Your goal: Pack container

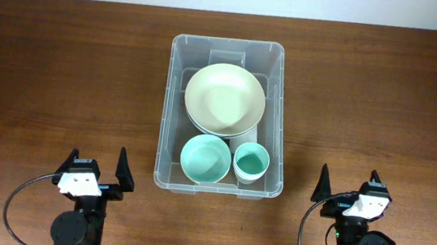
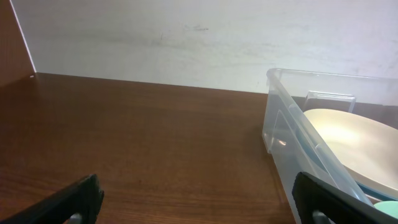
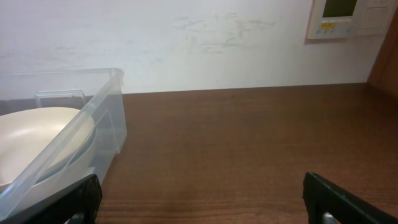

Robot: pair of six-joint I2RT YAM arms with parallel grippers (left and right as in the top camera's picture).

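Both grippers, left (image 1: 98, 163) and right (image 1: 348, 185), rest with jaws wide and empty, well apart from the container (image 1: 169, 109) between them, which holds bowls (image 1: 225, 98). A careless inward reach could clip its rim and shove it askew.

clear plastic container (image 1: 171, 117), wooden table (image 1: 58, 79)

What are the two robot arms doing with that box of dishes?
Right now, nothing is being held. The left gripper and the right gripper are both open and empty, above the table, one on each side of the container. Neither touches it. Inside the container are a big cream bowl, a teal bowl and a teal cup, so it looks packed.
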